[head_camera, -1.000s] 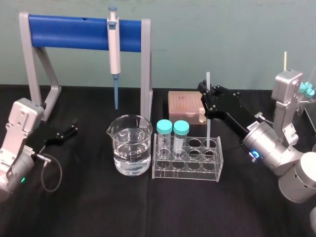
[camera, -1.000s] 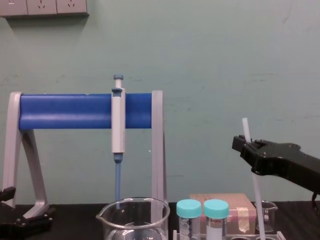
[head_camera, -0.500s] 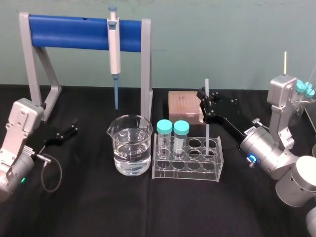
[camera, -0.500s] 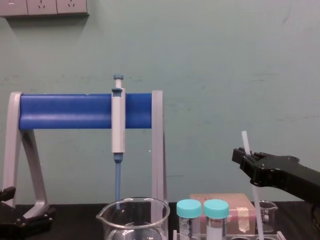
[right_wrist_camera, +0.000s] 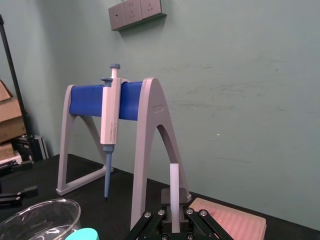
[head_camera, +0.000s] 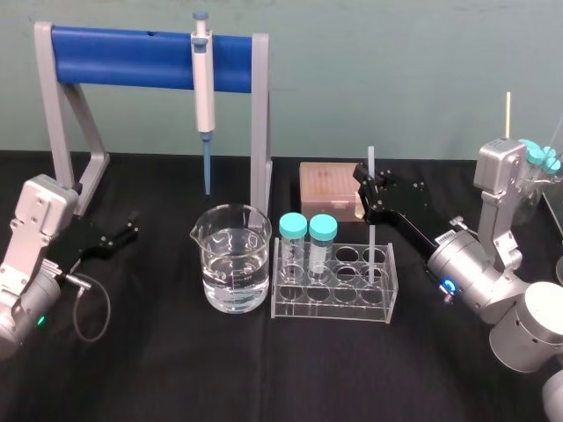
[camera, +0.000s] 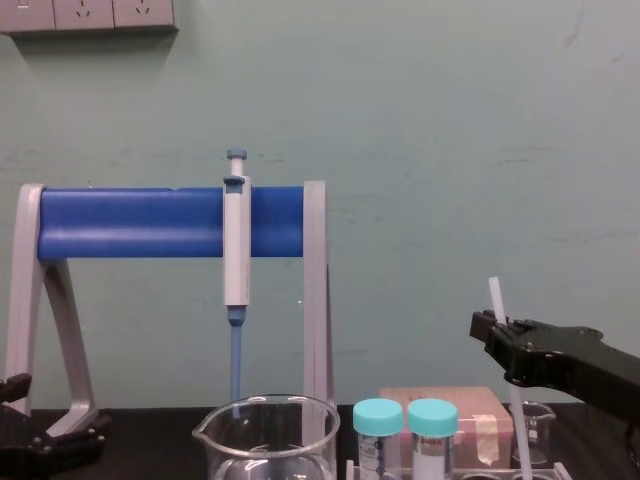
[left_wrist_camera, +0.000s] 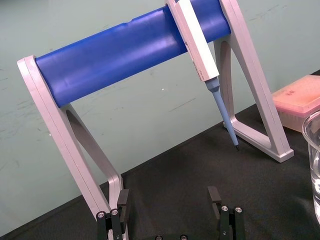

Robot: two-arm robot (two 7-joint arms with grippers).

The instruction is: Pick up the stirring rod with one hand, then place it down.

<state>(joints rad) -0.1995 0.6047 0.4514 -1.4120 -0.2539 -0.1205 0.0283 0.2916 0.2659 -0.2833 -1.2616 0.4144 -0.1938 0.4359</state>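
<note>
While the right claw (head_camera: 369, 183) clamps the upright stirring rod (head_camera: 370, 239) near its top, the rod's lower end dips into the clear rack (head_camera: 334, 306) beneath the claw; the left claw (head_camera: 130, 229) sits spread wide, well apart.

Soft, even light throughout. The black table (head_camera: 176, 369) looks dark and matte; small glints sit on the beaker (head_camera: 230, 259).

Before the right tool (head_camera: 369, 181) stand the tube rack (head_camera: 332, 304) and beaker (head_camera: 231, 259) — near table (head_camera: 264, 369) lies bare.
</note>
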